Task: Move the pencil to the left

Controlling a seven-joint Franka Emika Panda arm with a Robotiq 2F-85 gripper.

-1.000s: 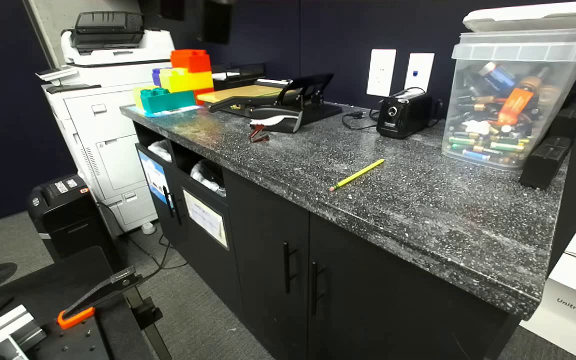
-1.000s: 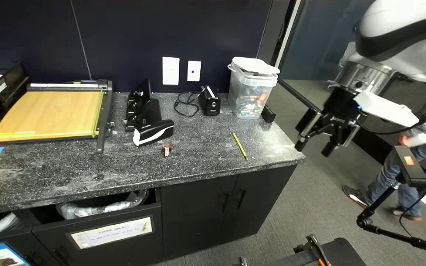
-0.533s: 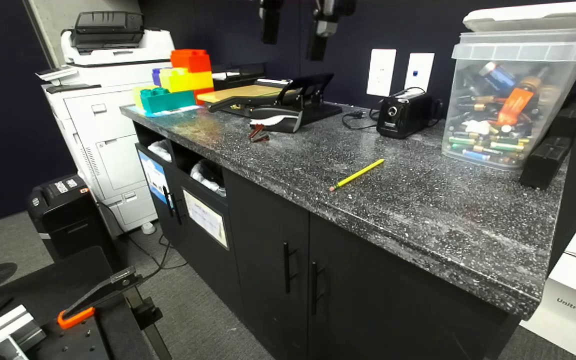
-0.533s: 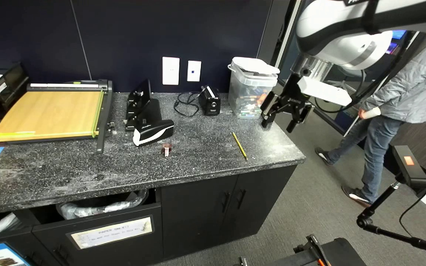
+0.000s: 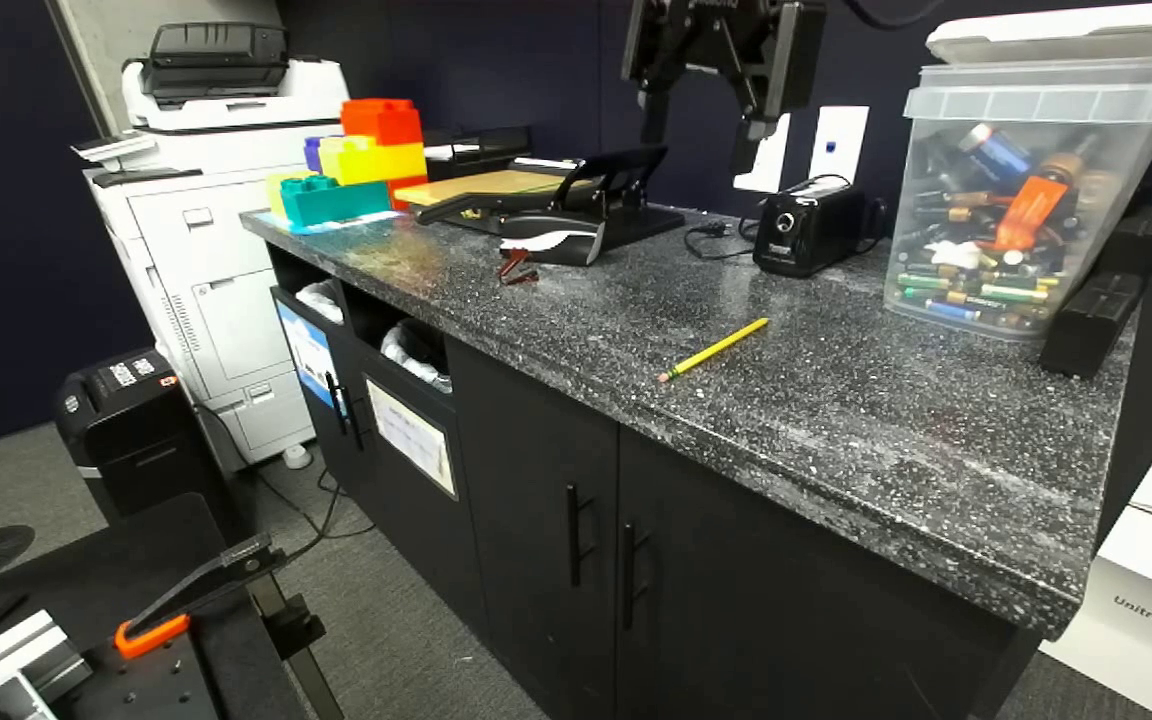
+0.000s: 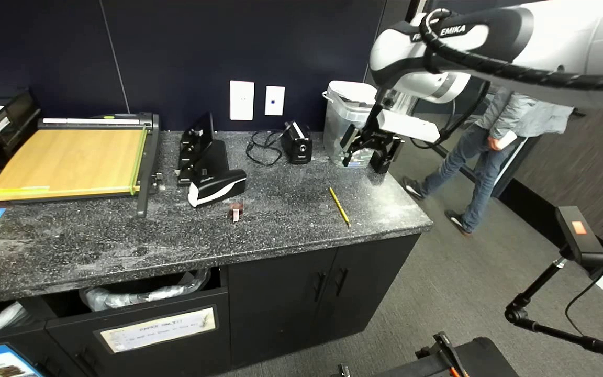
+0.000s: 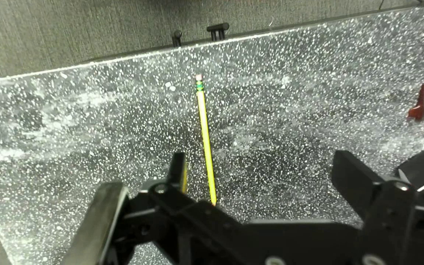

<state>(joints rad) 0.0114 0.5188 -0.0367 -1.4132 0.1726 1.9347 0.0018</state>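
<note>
In an exterior view, a paper trimmer (image 6: 79,159), a hole punch (image 6: 218,157), a sharpener (image 6: 298,146) and a tub (image 6: 334,136) are standing from left to right toward the back of a countertop (image 6: 291,225), with a stapler (image 6: 218,189) lying just before the hole punch. The pencil (image 6: 339,207) is lying nearer the front edge, right of a staple remover (image 6: 236,211), while the gripper (image 6: 363,161) is hanging above the countertop, apart from the pencil and before the tub.

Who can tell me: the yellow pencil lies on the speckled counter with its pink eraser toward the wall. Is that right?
Not toward the wall: the pink eraser points to the front edge of the speckled counter, as an exterior view shows. The yellow pencil does lie on that counter.
</note>
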